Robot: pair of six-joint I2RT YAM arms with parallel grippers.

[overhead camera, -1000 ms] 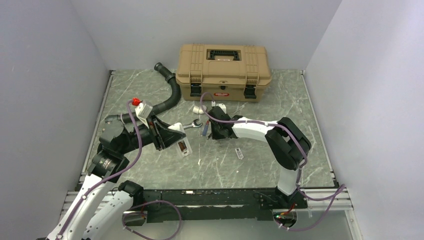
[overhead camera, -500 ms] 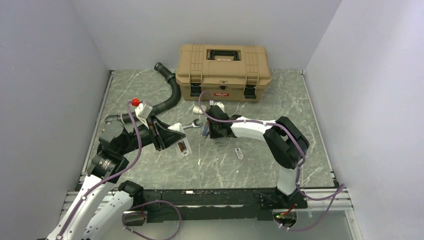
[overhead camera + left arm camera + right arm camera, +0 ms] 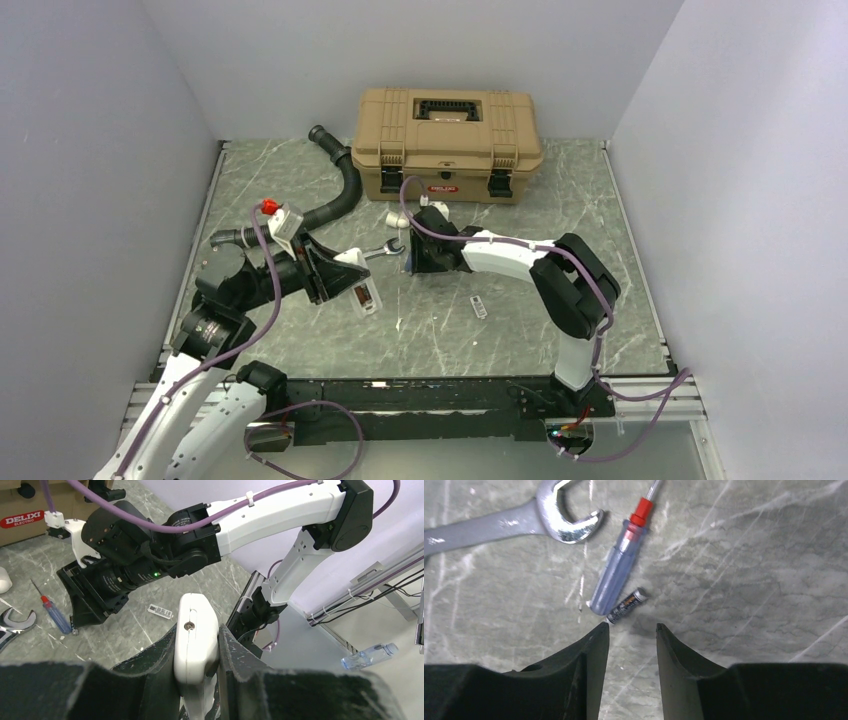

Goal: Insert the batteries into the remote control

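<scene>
remote control [image 3: 196, 622] | long axis across left gripper | clamped in left gripper [image 3: 196, 647] | right gripper [image 3: 631, 632] apart

The right gripper [image 3: 631, 630] (jaws apart) is edging toward eleven o'clock in the top view, closing on the battery [image 3: 626, 606] beside the screwdriver [image 3: 616, 580].
</scene>
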